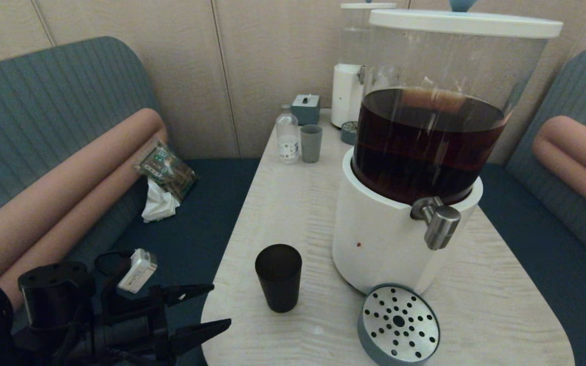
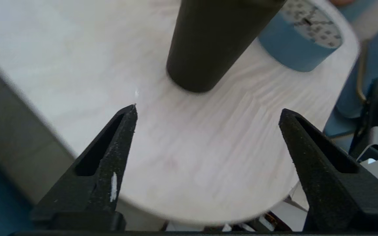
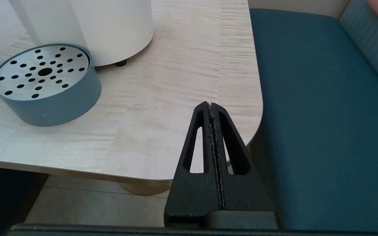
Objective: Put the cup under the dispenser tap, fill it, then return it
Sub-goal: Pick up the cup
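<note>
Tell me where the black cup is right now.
In the head view the black cup stands upright near the table's front left corner, left of the big dispenser's white base and drip tray, just ahead of the open left gripper.

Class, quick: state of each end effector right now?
Left end effector: open, empty, short of the black cup.
Right end effector: closed, holding nothing.

A clear bottle (image 1: 287,135) stands beside a grey-green cup (image 1: 311,143); a perforated drip tray (image 1: 399,324) sits nearer.
</note>
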You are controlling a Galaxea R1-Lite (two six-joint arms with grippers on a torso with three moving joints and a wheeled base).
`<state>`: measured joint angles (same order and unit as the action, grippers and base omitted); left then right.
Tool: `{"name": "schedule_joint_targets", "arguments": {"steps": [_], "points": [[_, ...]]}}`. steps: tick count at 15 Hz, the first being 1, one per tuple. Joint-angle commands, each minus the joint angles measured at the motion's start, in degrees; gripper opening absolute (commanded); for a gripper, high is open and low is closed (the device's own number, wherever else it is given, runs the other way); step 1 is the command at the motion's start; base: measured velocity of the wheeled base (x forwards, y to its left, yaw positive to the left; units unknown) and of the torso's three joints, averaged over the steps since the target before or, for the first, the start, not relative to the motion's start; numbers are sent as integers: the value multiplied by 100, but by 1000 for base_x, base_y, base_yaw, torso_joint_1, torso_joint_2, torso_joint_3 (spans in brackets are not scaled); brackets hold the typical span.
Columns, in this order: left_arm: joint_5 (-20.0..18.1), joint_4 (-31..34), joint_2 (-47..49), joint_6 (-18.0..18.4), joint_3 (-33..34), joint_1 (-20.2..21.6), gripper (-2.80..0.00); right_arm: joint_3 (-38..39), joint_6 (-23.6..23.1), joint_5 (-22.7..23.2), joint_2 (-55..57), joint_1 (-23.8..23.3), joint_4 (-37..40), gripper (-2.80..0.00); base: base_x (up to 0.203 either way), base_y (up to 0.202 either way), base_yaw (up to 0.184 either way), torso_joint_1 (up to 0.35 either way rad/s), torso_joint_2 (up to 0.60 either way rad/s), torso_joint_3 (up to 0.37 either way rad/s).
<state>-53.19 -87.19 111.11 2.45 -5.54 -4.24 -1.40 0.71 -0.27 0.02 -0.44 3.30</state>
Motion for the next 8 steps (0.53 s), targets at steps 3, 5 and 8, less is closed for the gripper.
{"name": "schedule_joint_targets", "arguments": {"steps": [3, 5, 8], "points": [[-466, -48, 301, 120, -524, -13, 0, 3, 0, 0, -11, 0, 4, -280, 0, 0, 0, 0, 0, 0], [-617, -48, 587, 254, -839, -64, 0, 0, 0, 0, -11, 0, 4, -280, 0, 0, 0, 0, 0, 0], [-713, -48, 829, 396, -1155, -143, 0, 0, 0, 0, -11, 0, 4, -280, 0, 0, 0, 0, 0, 0]]}}
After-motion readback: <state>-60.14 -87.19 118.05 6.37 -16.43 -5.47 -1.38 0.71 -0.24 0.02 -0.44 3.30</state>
